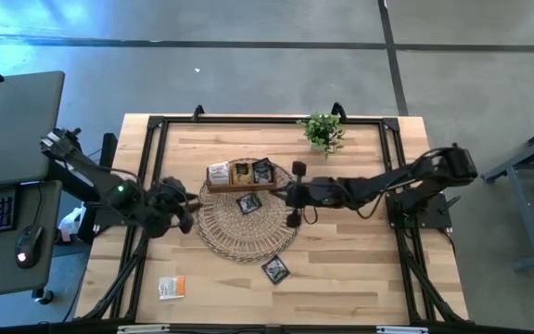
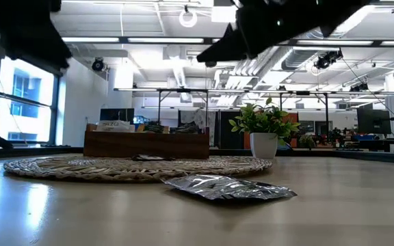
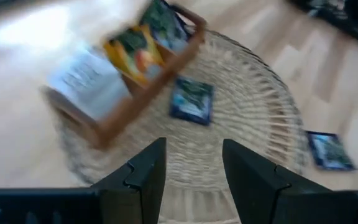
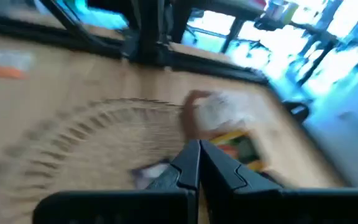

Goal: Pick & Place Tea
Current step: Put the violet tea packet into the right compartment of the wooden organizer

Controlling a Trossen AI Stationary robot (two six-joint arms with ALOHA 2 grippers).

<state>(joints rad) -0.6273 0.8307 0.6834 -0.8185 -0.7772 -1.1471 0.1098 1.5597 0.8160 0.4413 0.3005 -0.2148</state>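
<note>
Tea packets, partly sorted. Filed upright in the wooden tray (image 1: 241,185), upper centre of the high view: one pale packet (image 1: 218,173), one orange-and-dark packet (image 1: 242,172), one dark packet (image 1: 262,170); the exact count inside is hard to tell. Still loose: a dark packet on the woven mat (image 1: 247,203), just below the tray at frame centre; a second dark packet (image 1: 275,269) lower down, at or just off the mat's lower edge, which the low view shows as a flat silvery pouch (image 2: 228,187) in the foreground; and a white-and-orange packet (image 1: 171,288) on the bare table (image 1: 360,278), lower left, well apart from the mat (image 1: 221,237). Judged state: roughly half done, three packets left to move. Left gripper (image 1: 185,206) hangs at the mat's left edge, jaws apart and empty; in its wrist view the fingers (image 3: 145,177) frame the mat, with the loose dark packet (image 3: 192,101) ahead and the tray beyond it. Right gripper (image 1: 295,197) sits at the mat's right edge beside the tray's right end, jaws pressed together with nothing between them. The mat packet lies between the two grippers, near both, touching neither.
</note>
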